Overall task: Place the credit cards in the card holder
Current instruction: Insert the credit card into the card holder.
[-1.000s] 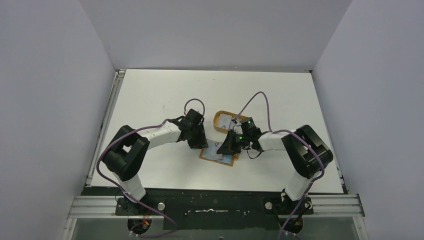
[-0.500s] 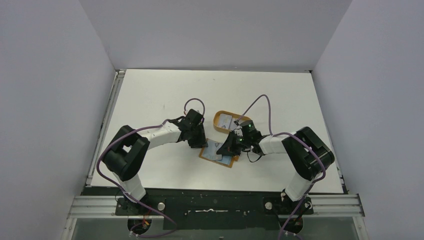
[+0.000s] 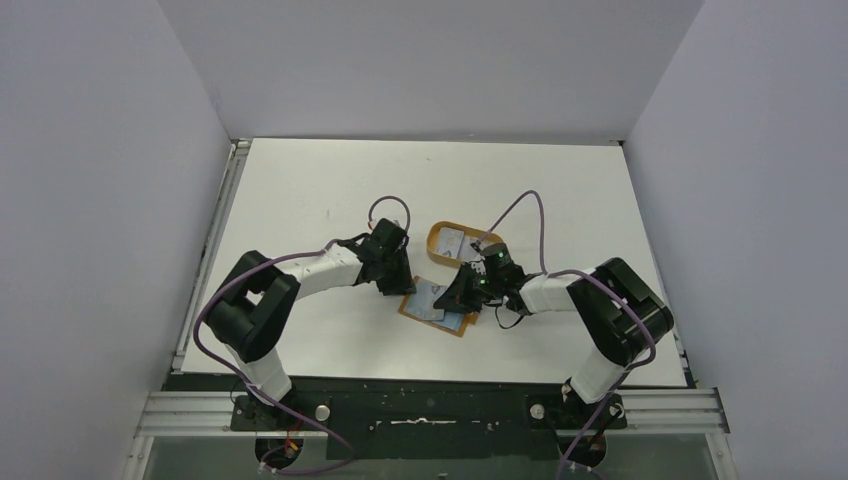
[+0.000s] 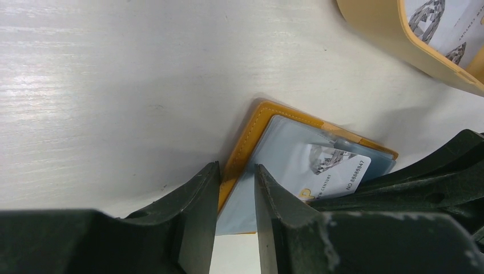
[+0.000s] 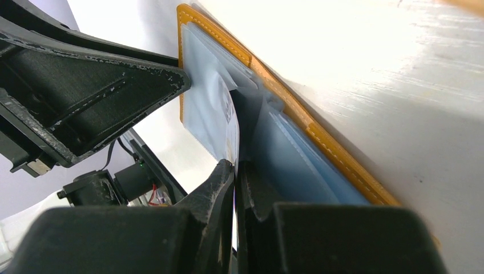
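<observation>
The tan-orange card holder lies open on the table, pale blue lining up. My right gripper is shut on a white credit card printed with a number. The card's far end lies over the lining by a pocket. My left gripper points down at the holder's left edge. Its jaws stand a little apart, one finger on the table side and one on the lining. Table shows through the gap. More credit cards lie in the orange oval tray.
The tray's rim sits just beyond the holder, close to both grippers. The two grippers nearly touch over the holder. White walls bound the table at the back and sides.
My right gripper has stayed in place over the holder with the card. The left arm has barely moved, and its jaws have narrowed slightly.
</observation>
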